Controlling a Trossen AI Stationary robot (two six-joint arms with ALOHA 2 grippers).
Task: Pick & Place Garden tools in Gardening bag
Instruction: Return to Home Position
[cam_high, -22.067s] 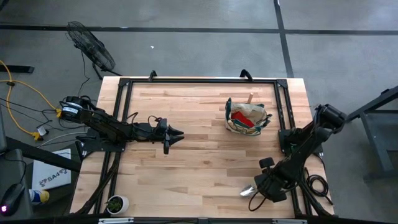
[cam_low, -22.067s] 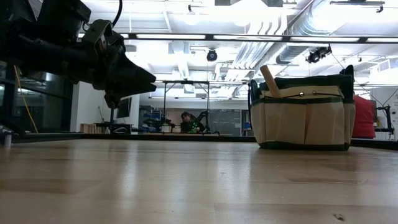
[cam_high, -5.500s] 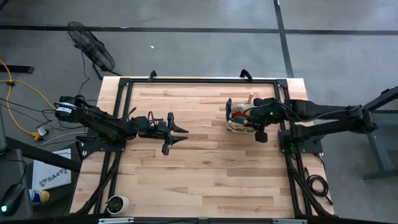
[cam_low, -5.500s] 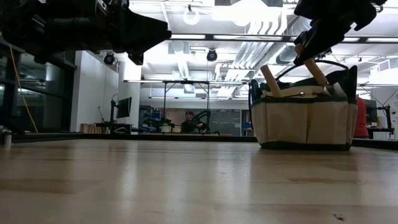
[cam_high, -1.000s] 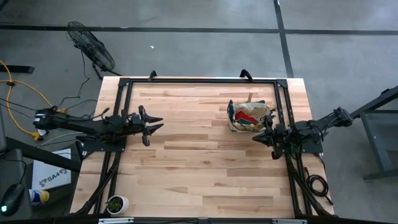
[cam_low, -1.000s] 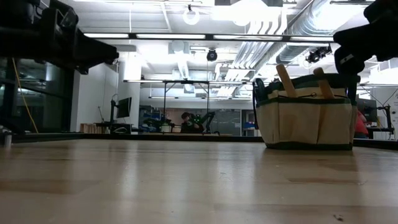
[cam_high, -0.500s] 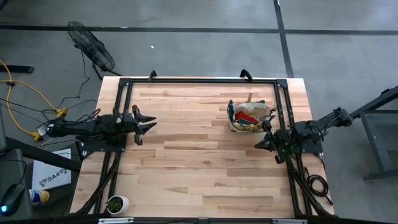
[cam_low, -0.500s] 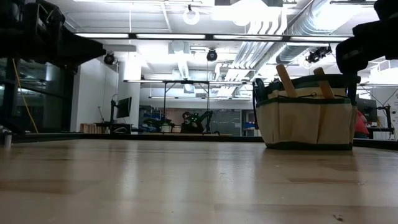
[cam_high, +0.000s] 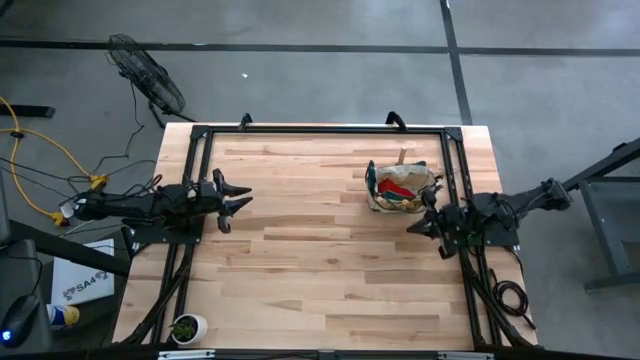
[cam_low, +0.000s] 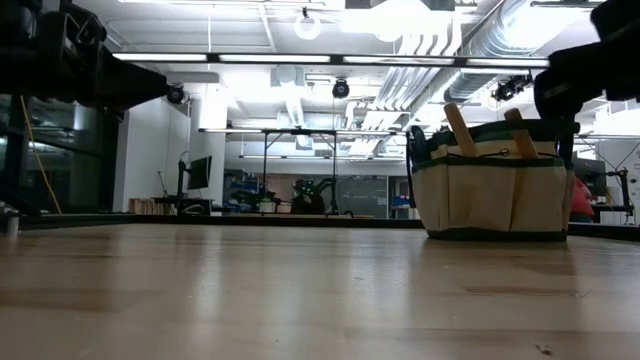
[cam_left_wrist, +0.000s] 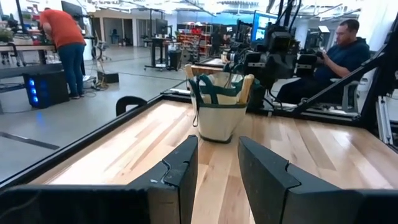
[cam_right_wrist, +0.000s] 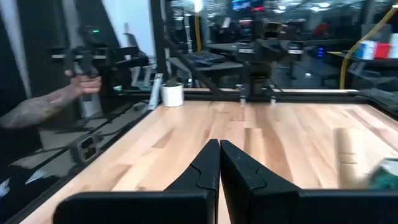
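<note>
Your left gripper (cam_high: 243, 196) hovers at the left edge of the table (cam_high: 320, 255), fingers apart; your right gripper (cam_high: 414, 227), fingers pressed together and empty, sits beside the bag (cam_high: 402, 188).

The counter (cam_high: 320, 260) is a top of light wooden planks. A black metal frame (cam_high: 320, 128) lies on it, close to the far, left and right edges. The gardening bag (cam_high: 400, 188) stands upright on the wood, on the right, toward the far side. A small white plant pot (cam_high: 187, 327) stands at the near left corner.
</note>
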